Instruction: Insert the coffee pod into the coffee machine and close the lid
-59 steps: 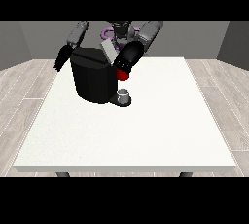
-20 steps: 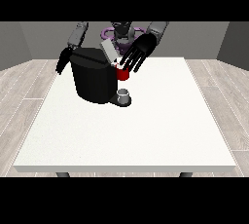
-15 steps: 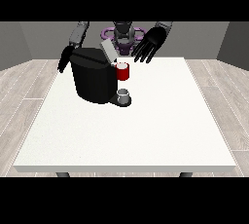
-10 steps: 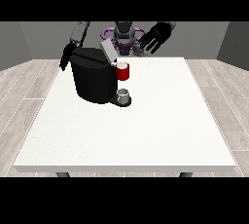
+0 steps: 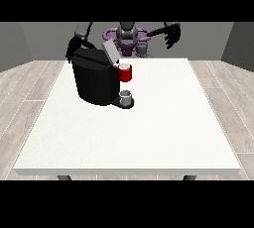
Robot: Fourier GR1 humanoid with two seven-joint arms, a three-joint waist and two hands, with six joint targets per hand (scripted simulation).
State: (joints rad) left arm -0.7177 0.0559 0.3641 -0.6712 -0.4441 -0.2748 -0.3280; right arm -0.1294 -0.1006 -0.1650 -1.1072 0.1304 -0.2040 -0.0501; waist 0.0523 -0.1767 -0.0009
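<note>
Lifting away from the coffee machine (image 5: 95, 79), the robot hand at the view's right (image 5: 173, 33) is now high up and well off to the side of it. A second ago it was right at the front of the machine, close to the red thing at the machine (image 5: 126, 73). Its fingers hang down, spread and relaxed, and it holds nothing.

The robot hand at the view's left (image 5: 74, 48) is behind the machine's far top corner, a little up and to the right of where it was before (only a small part of it shows, so I cannot tell how its fingers lie).

The machine is a big black box on the white counter (image 5: 149, 133). Its lid (image 5: 110, 53) tilts up at the machine's top, so it looks open, not shut.

A small grey thing (image 5: 126, 97) sits on the low tray at the front of the machine, just under the red thing. I cannot tell if it is the coffee pod. I see no pod anywhere else on the counter, and I see none in a hand.

What does the change mean? I think the hand has finished its job at the front of the machine and has let go. If the pod is in, the step left is to push the lid down. The hand would have to come back over the machine's top to do that.
</note>
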